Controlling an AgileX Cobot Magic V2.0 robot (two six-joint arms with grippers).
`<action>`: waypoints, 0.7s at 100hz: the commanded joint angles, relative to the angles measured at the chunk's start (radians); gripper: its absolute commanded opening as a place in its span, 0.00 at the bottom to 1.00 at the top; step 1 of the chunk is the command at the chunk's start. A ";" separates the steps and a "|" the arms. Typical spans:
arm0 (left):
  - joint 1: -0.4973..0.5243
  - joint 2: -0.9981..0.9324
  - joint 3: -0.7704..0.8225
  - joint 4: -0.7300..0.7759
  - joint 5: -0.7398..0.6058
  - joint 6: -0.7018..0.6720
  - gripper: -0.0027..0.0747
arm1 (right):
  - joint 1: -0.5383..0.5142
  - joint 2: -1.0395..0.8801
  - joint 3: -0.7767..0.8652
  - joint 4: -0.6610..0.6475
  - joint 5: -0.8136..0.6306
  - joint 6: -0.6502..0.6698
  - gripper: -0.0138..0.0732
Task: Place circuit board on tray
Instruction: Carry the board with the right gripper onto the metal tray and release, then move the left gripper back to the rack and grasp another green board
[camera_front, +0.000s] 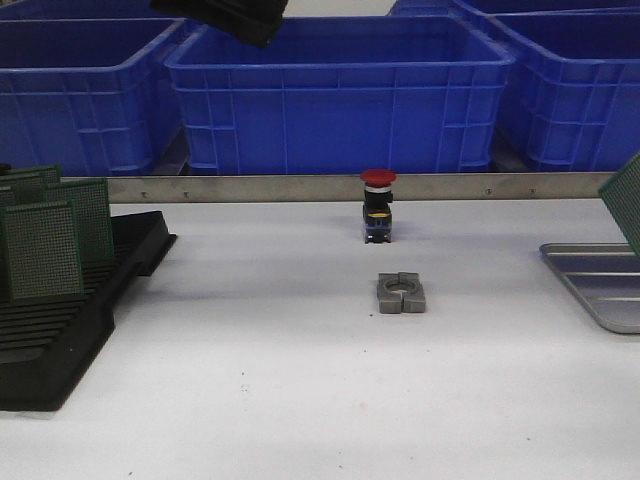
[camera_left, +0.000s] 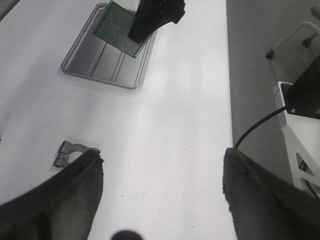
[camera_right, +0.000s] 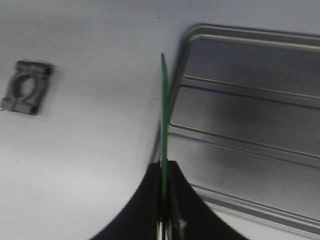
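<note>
Over near rim of shallow grey ribbed metal tray (camera_right: 240, 130): right gripper (camera_right: 163, 220) pinching green perforated circuit board (camera_right: 163, 120) edge-on, airborne. Left gripper (camera_left: 162, 192) gaping, idle. Risking board catching rim, tipping outside.

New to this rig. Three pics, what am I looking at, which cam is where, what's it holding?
It is a two-armed robot at a white table. The front view looks forward from the robot; the other two cameras sit on its wrists.

On the table: a black slotted rack holding green boards on the left, a red push button, a grey metal clamp, and a grey tray on the right. Blue bins stand behind.

The right tool is shut on a green circuit board, held above the tray's edge. The left tool is open and holds nothing.
</note>
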 joint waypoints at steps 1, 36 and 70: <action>0.001 -0.036 -0.031 -0.068 0.061 -0.012 0.66 | -0.022 0.029 -0.020 0.037 -0.044 0.006 0.08; 0.001 -0.036 -0.031 -0.068 0.061 -0.012 0.66 | -0.024 0.133 -0.071 0.035 -0.069 0.005 0.60; 0.001 -0.047 -0.136 0.281 0.061 -0.112 0.66 | -0.024 0.040 -0.099 -0.107 -0.081 0.004 0.76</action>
